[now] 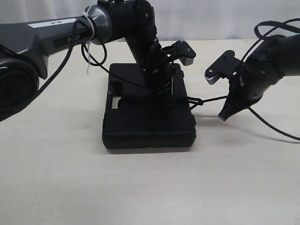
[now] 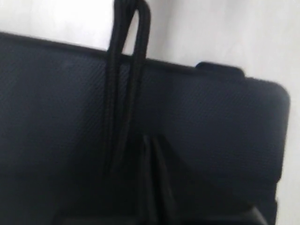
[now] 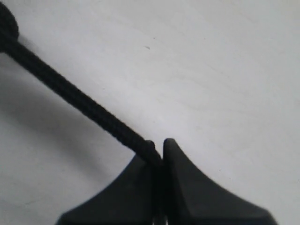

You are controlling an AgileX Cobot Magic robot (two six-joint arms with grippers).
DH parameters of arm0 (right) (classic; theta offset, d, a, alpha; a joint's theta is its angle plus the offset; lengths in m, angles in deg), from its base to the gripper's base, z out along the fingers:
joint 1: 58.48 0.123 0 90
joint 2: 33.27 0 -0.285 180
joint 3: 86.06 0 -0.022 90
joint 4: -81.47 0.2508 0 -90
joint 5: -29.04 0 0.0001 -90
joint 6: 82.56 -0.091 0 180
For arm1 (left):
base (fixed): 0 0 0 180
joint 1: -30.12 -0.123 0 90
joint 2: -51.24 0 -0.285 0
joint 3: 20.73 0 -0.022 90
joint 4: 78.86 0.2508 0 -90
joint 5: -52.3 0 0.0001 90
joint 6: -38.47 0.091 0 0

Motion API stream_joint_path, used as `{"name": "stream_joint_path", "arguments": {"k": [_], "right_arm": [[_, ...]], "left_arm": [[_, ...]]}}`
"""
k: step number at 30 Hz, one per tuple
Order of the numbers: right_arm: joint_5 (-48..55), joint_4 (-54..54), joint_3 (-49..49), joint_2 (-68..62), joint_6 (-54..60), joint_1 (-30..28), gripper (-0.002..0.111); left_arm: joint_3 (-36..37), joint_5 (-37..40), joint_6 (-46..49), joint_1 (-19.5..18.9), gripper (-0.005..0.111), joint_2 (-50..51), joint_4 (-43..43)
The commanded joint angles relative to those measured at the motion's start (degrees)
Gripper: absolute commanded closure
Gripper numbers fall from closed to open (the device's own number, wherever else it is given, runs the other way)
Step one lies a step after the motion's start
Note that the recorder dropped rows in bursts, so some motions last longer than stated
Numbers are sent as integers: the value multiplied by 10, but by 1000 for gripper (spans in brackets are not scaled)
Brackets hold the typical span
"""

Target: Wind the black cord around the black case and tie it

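Note:
The black case (image 1: 140,126) lies flat in the middle of the table. The black cord (image 1: 211,100) is wrapped across the case's top and has a small knot by the case's right edge. From that knot it runs taut to my right gripper (image 1: 224,116), which is shut on it just above the table. In the right wrist view the cord (image 3: 70,93) enters the pinched tips of the right gripper (image 3: 160,152). My left gripper (image 1: 165,97) points down onto the case top. In its wrist view two cord strands (image 2: 123,93) cross the case (image 2: 225,131) beside the closed left gripper (image 2: 151,140), which holds nothing.
A glossy robot cable with a white zip tie (image 1: 89,61) hangs from the left arm behind the case. The black cord's free end trails over the table at the right. Pale tabletop (image 1: 140,187) stretches in front of the case.

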Motion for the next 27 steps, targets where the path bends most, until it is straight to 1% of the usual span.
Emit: {"name": "stream_joint_path", "arguments": {"k": [1, 3, 4, 5, 6, 7, 9, 11, 13, 18, 20, 21, 22, 23, 24, 26, 27], "right_arm": [[14, -7, 3, 0, -12, -18, 104], [4, -5, 2, 0, -12, -18, 104], [0, 20, -7, 0, -12, -14, 101], [11, 42, -23, 0, -1, -4, 89], [26, 45, -32, 0, 6, 3, 83], [73, 45, -55, 1, 10, 21, 65], [132, 60, -90, 2, 10, 44, 50], [152, 88, -112, 16, 15, 65, 51], [152, 94, -112, 47, 17, 80, 52], [149, 136, -112, 136, 24, 80, 52], [145, 177, -112, 180, 32, 80, 53], [145, 185, -112, 191, 32, 80, 56], [145, 191, -112, 205, 32, 80, 62], [145, 193, -111, 219, 32, 80, 70], [143, 194, -106, 245, 32, 80, 84], [129, 195, -93, 272, 28, 80, 98], [120, 195, -86, 283, 27, 80, 102]], "left_arm": [[8, 10, -6, -12, 107, 6, 23], [8, 10, -6, -12, 107, 3, 16], [8, 10, -4, -12, 107, -1, -4], [8, 10, 1, -12, 107, -13, -29], [8, 10, 1, -12, 107, -19, -31], [8, 5, -3, -12, 107, -35, -31], [8, -1, -21, -12, 107, -61, -24], [8, -1, -42, -12, 107, -86, -11], [8, -1, -64, -12, 107, -110, 1], [49, -23, -66, -12, 107, -162, 0], [86, -52, -70, -12, 107, -195, -1], [97, -62, -74, -12, 107, -205, -1], [112, -79, -79, -12, 107, -219, -1], [129, -97, -82, -12, 107, -232, -1], [160, -140, -95, -12, 107, -259, -1], [200, -188, -108, -12, 107, -293, -2], [220, -204, -111, -12, 107, -310, -2]]}}
